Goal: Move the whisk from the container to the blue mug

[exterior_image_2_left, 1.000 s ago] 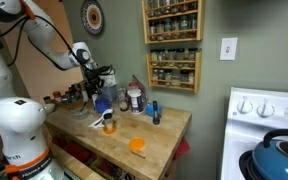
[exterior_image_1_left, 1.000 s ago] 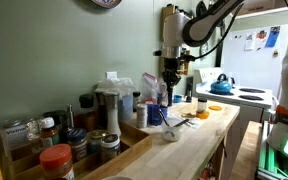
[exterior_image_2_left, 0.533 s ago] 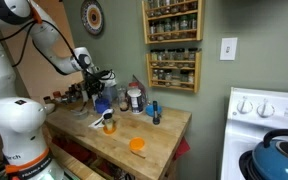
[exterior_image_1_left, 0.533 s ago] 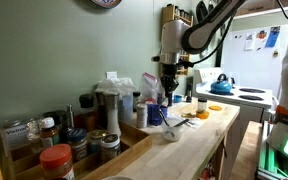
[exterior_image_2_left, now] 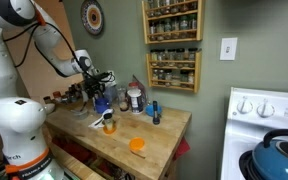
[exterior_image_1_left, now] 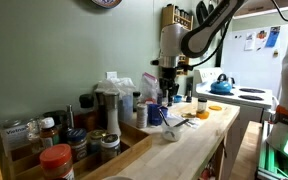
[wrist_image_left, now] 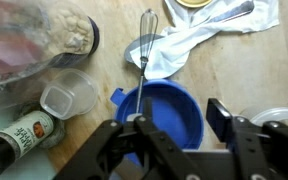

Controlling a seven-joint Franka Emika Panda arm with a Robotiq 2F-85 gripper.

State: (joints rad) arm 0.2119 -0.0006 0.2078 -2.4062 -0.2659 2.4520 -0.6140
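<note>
Glass and clear plastic are crowded at the left of the wrist view. A dark labelled bottle [wrist_image_left: 19, 135] is seen low in the corner, an empty clear container [wrist_image_left: 69, 95] stands just beside the mug, and a jar of pale flakes [wrist_image_left: 72, 30] sits above it. Next comes the whisk [wrist_image_left: 145, 45], whose handle appears to be dropped into the blue mug [wrist_image_left: 174, 100], while its wire head is leaned out past the rim over a crumpled white cloth [wrist_image_left: 199, 40]. The mug is seen directly below the jaws, which are spread wide with nothing held between them. One jaw hangs close to the whisk's handle, and whether they touch cannot be told. Further right, bare wooden surface [wrist_image_left: 254, 70] is shown. The transfer is judged essentially made, with only a clean withdrawal left. Trouble could be caused by that near jaw: were the handle snagged as the arm is lifted, the whisk could be flicked out or the mug tipped. With its head leaned so far out, the whisk could also be toppled onto the cloth by a slight knock.
</note>
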